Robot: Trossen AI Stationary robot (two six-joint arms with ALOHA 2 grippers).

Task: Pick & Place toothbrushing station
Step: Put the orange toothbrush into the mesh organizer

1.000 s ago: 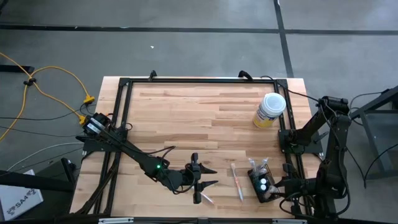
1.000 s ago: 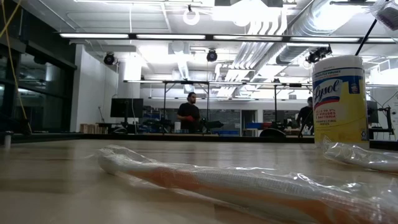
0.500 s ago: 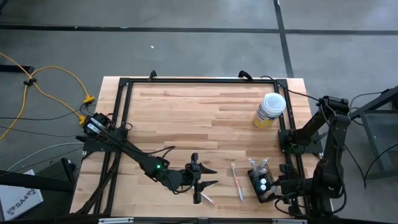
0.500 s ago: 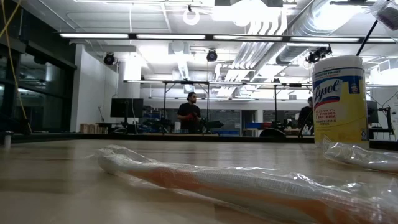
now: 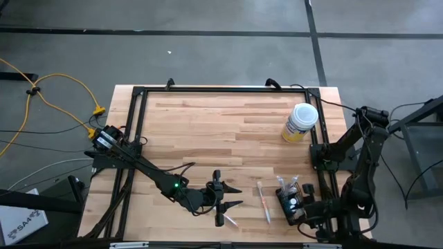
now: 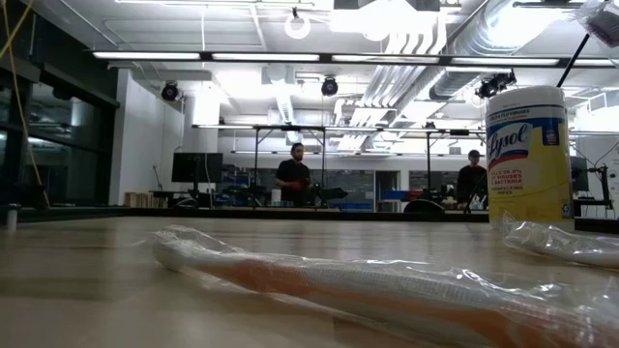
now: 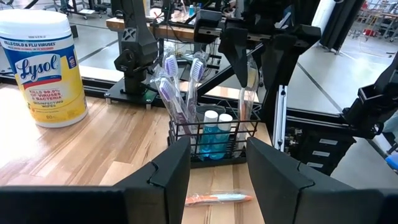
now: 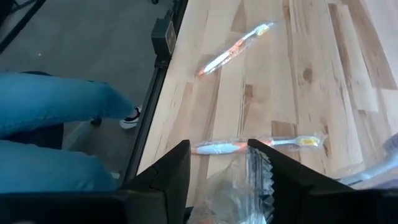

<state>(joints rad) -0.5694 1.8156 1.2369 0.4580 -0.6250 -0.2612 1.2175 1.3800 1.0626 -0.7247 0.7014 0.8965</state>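
The toothbrushing station [image 5: 291,202], a small black wire-mesh rectangular basket, stands on the light wooden table [image 5: 221,124] near its front right corner; we see wrapped toothbrushes and two blue bottles with white caps upright in it. Our right gripper [image 5: 306,209] sits just beside it, a clear plastic wrapper showing between its fingers [image 8: 163,177]; whether they grip it we cannot tell. Our left gripper [image 5: 228,196] is held up above the table at front centre, jaws apart and holding nothing. Between them lies a wrapped orange toothbrush [image 5: 264,201]. A yellow canister with a white lid [image 5: 300,122] stands farther back.
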